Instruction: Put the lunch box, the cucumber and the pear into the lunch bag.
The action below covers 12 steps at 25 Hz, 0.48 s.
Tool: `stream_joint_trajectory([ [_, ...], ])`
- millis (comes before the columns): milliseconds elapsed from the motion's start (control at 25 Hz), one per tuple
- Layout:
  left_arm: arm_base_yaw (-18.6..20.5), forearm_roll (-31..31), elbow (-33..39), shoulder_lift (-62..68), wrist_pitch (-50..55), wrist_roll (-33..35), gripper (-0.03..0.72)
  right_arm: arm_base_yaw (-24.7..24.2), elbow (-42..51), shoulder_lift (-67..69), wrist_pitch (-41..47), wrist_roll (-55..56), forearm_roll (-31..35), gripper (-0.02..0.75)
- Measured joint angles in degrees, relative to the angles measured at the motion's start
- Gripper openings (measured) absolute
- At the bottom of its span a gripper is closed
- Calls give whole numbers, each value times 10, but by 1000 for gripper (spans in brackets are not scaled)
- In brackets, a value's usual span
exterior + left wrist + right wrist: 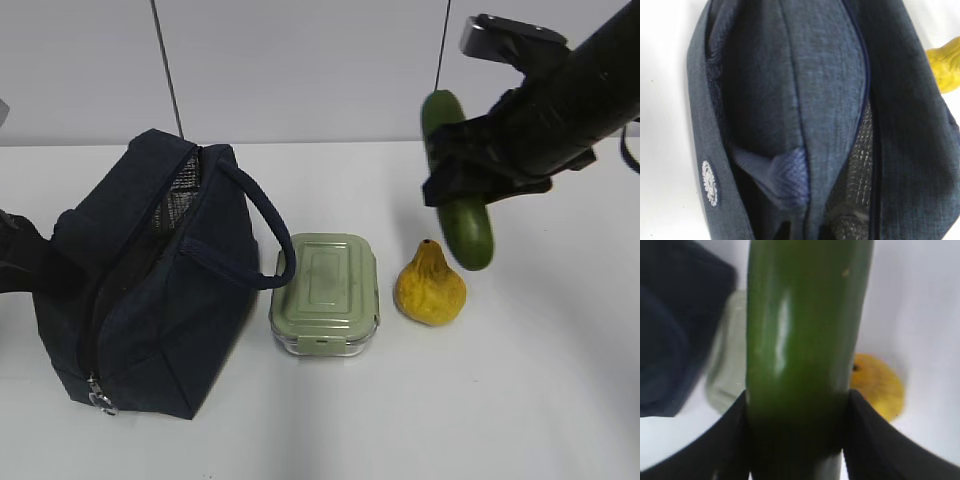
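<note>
The dark navy lunch bag (150,290) stands at the left with its top zipper open, showing silvery lining (860,165). The green-lidded lunch box (325,290) sits beside it, and the yellow pear (430,287) sits to the right of the box. My right gripper (470,180) is shut on the cucumber (465,235) and holds it upright in the air above the pear. In the right wrist view the black fingers (875,440) clamp the cucumber (795,330). My left arm is a dark shape at the left edge, and its fingers are at the bag's left side.
The white table (520,400) extends to the front and right of the pear. A grey wall with vertical seams stands behind. One bag handle (262,235) loops out toward the lunch box. The left wrist view is filled by the bag (815,100), with the pear (946,65) at its right edge.
</note>
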Motion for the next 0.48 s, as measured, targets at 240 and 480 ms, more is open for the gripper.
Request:
stream_joint_trajectory([
  [240, 0, -26, 0, 0, -1, 0, 3, 91, -13, 0, -49, -101, 178, 350],
  [480, 0, -43, 0, 0, -2, 0, 3, 170, -84, 27, -99, -129, 278, 349],
])
